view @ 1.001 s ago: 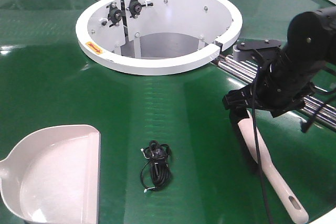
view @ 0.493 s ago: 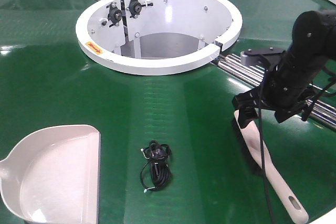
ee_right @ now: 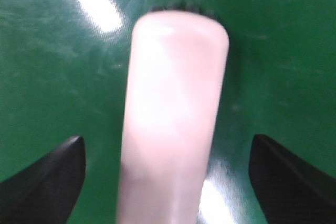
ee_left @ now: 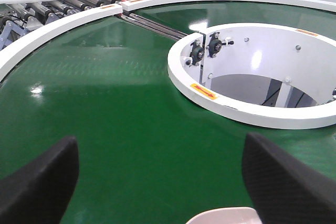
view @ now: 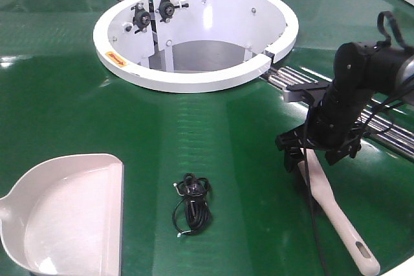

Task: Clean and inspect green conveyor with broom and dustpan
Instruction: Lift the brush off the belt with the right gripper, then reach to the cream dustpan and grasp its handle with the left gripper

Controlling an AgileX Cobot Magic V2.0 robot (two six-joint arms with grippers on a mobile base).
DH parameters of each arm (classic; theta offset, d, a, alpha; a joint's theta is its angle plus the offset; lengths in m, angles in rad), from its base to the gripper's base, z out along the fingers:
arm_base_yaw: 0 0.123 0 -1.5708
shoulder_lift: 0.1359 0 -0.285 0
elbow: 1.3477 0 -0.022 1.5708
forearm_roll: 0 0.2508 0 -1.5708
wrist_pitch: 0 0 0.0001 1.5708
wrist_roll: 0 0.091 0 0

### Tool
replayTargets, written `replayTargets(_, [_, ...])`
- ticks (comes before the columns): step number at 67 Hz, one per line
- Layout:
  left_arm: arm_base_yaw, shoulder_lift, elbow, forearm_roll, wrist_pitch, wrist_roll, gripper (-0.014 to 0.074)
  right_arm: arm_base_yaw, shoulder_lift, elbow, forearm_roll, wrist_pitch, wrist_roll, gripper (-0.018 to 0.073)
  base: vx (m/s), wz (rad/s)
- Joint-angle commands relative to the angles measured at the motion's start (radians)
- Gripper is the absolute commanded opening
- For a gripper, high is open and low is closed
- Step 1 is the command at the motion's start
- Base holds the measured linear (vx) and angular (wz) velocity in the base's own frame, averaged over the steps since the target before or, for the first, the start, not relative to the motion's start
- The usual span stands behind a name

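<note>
Right claw is down over the head end of the broom, spread wide with both fingers clear of it, and the broom lies flat on the green conveyor. Left claw gapes too, holding nothing. The dustpan rests on the belt's left side.

The matte black right arm has a rounded joint housing, a flat grey metal bracket at its nine o'clock and black cables looping at one o'clock. The left gripper and right gripper have black, finely dimpled wedge tips at five and seven o'clock.
</note>
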Motion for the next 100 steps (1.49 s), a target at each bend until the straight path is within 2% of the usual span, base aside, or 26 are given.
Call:
replayTargets(1, [-0.001,0.009,-0.034,-0.005,-0.067,-0.001,0.0583,-0.002,-0.020,-0.028,-0.002,-0.020,-0.013,0.0587,0.00,0.00])
replayTargets(10, [-0.001,0.009,-0.034,-0.005,-0.060,-0.001,0.0583,-0.002,0.004,-0.028,-0.002,-0.006,-0.017,0.0551,0.00,0.00])
replayTargets(16, [-0.001,0.009,-0.034,-0.005,-0.048,-0.001,0.0583,-0.002,0.005,-0.029,-0.003,0.008,-0.017,0.0459,0.00,0.00])
replayTargets(22, [-0.001,0.009,-0.034,-0.005,-0.045,-0.001,0.0583,-0.002,0.004,-0.042,-0.006,0.027,-0.017,0.0316,0.00,0.00])
replayTargets(32, [-0.001,0.009,-0.034,-0.005,-0.045,-0.001,0.0583,-0.002,-0.002,-0.097,-0.002,0.084,-0.026,-0.0017,0.00,0.00])
replayTargets(50, [-0.001,0.009,-0.034,-0.005,-0.041,-0.001,0.0583,-0.002,-0.055,-0.205,0.000,0.207,-0.031,-0.0010,0.00,0.00])
replayTargets(64, [-0.001,0.009,-0.034,-0.005,-0.039,-0.001,0.0583,-0.002,-0.151,-0.197,-0.011,0.206,-0.021,-0.0008,0.00,0.00])
replayTargets(84, [-0.001,0.009,-0.034,-0.005,-0.034,-0.001,0.0583,-0.002,-0.245,0.013,-0.002,0.206,-0.021,-0.0008,0.00,0.00])
replayTargets(100, [-0.001,0.009,-0.034,-0.005,-0.012,-0.001,0.0579,-0.002,-0.248,0.047,0.000,0.206,-0.002,-0.0008,0.00,0.00])
